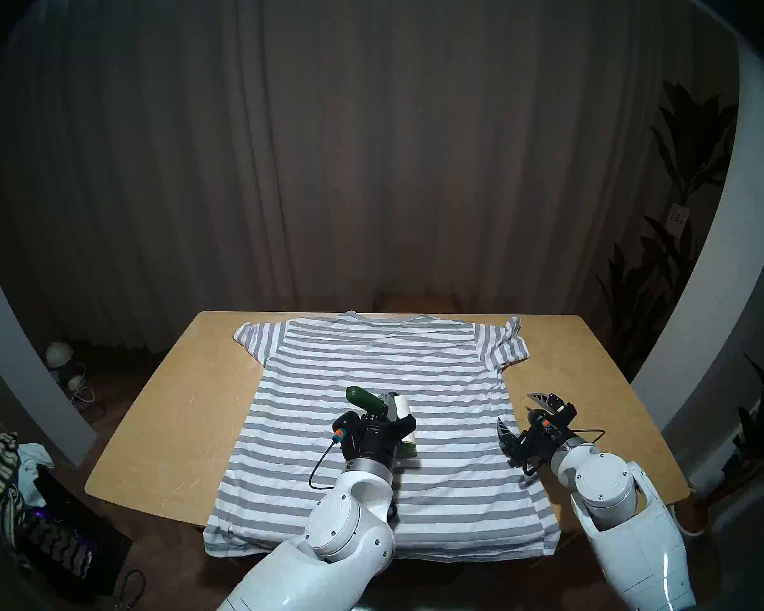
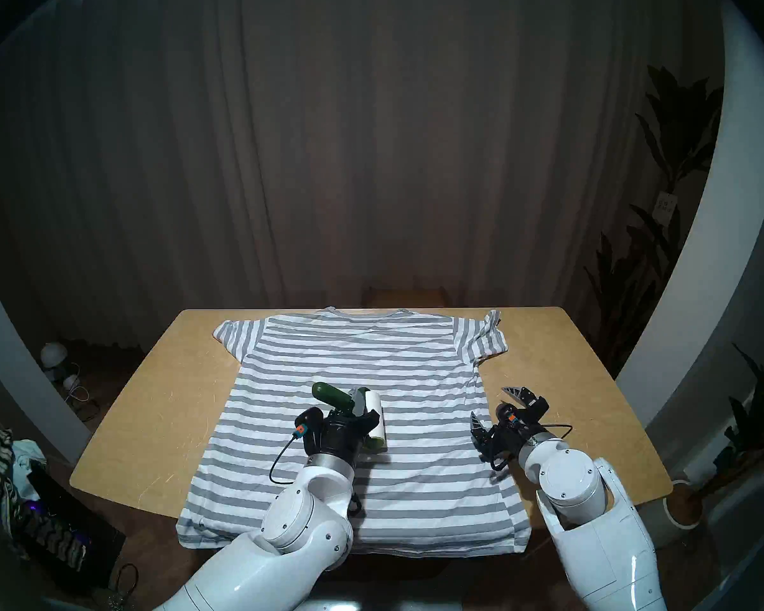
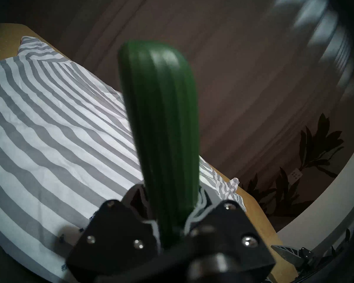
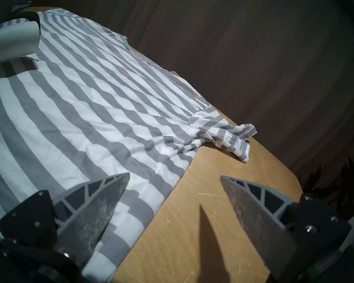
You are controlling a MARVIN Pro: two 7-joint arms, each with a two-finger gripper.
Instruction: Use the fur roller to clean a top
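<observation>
Head view: left gripper (image 1: 382,414) jaws clamp the roller (image 1: 387,409) mid-top (image 1: 371,367), its roll on the cloth; right gripper (image 1: 523,416) jaws gape at the top's right edge, over the desk (image 1: 159,420).

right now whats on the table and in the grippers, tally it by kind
striped t-shirt, spread flat on the table: 1
lint roller, held by its green handle in the left gripper, on the shirt: 1
right gripper, open, holding nothing: 0
total: 2 things
</observation>
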